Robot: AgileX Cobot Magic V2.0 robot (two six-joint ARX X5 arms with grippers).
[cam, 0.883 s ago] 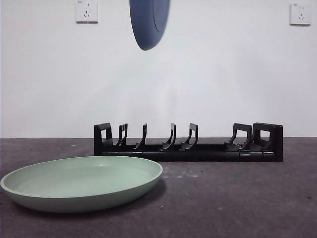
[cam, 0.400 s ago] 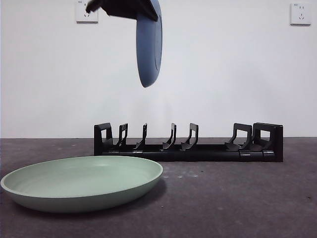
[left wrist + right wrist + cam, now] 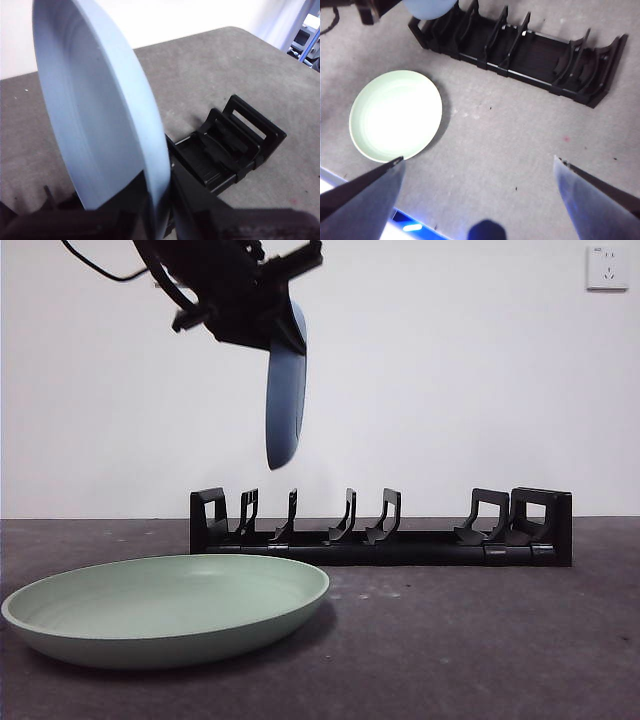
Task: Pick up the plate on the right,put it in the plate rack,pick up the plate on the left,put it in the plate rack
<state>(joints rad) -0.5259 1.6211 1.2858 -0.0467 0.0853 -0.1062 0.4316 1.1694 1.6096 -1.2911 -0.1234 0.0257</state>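
Note:
A blue plate (image 3: 284, 400) hangs on edge, nearly upright, above the left part of the black plate rack (image 3: 380, 540) and clear of its prongs. My left gripper (image 3: 255, 310) is shut on its upper rim. In the left wrist view the blue plate (image 3: 95, 115) fills much of the left half, the left gripper (image 3: 160, 200) pinches its rim, and the rack (image 3: 235, 145) lies below. A pale green plate (image 3: 170, 605) lies flat on the table at the front left. My right gripper (image 3: 479, 162) is open high above the table, over the green plate (image 3: 395, 115) and the rack (image 3: 520, 47).
The table is dark grey (image 3: 480, 640), backed by a white wall with a socket (image 3: 606, 267) at the upper right. In the right wrist view, the table's near edge (image 3: 350, 185) runs past the green plate.
The blue plate has come down toward the rack and shifted slightly left. The left arm holding it has dropped into the front view from above. The green plate and rack have not moved.

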